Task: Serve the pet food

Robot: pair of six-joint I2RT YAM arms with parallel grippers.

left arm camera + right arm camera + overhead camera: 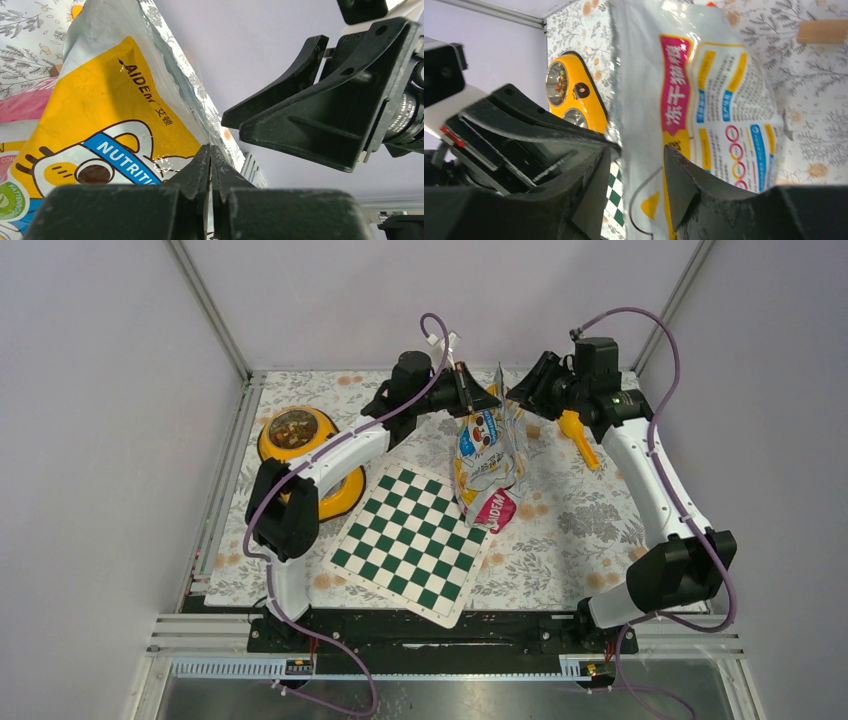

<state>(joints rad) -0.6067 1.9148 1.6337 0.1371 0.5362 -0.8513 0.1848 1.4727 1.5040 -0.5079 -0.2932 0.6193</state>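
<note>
the left gripper (pixel 210 152) is closed tight on the top edge of the bag (pixel 488 455), pinching the foil between its fingers. the right gripper (pixel 639 167) stands just beside it at the same edge, with its jaws apart. the edge seems to run between them, but i cannot say for sure that they touch it.

the bag's long axis goes from the two grippers at the far side down toward the near edge, and its bottom corner rests by the chessboard (pixel 410 540).

some pet food (pixel 293 427) lies in the far cup of the yellow double bowl (pixel 340 492). more is probably inside the bag, where it is hidden. the bowl lies to the left of the bag, on the left arm's side, so the bag mouth must travel and tip leftward. the left arm is the nearer one.

on the bag's yellow face i read "aidem" and "nutriti", which is cut off. the back shows chinese characters on a pink stripe.
</note>
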